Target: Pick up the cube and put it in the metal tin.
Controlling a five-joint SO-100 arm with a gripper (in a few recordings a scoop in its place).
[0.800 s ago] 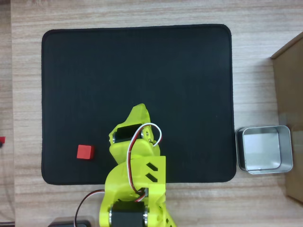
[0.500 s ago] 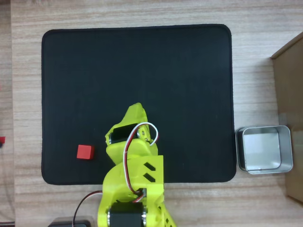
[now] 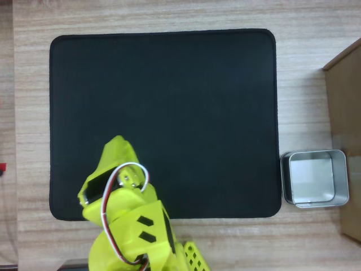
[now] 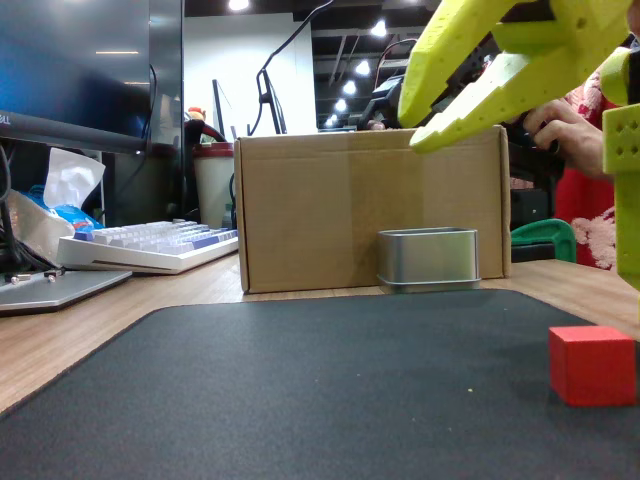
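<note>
Lime-green plastic forms the whole arm (image 3: 132,226), which reaches in from the bottom edge of the overhead view and leans toward the lower-left corner of the black rectangular mat (image 3: 169,101). Its jaws (image 4: 425,120) show best in the fixed view, high in the upper right of the picture: the two pointed fingers are closed together and hold nothing.

In the fixed view the small matte red cube (image 4: 592,365) sits on the mat at the right edge, low down, well below the jaws and apart from them. In the overhead view the arm's wrist covers that part of the mat, so the cube cannot be made out there.

In the overhead view the shallow silvery metal tin with rounded corners (image 3: 340,180) stands on the pale wood-grain tabletop (image 3: 169,14) just off the mat's right edge, near its lower corner; its shiny pale inside holds nothing. In the fixed view the tin (image 4: 428,258) is upright beyond the far edge of the mat, directly in front of a brown cardboard box (image 4: 310,210); whether they touch cannot be told.

A white keyboard (image 4: 150,245) lies on the tabletop at the left of the fixed view, and a person's hand (image 4: 565,125) shows behind the arm at the right.
</note>
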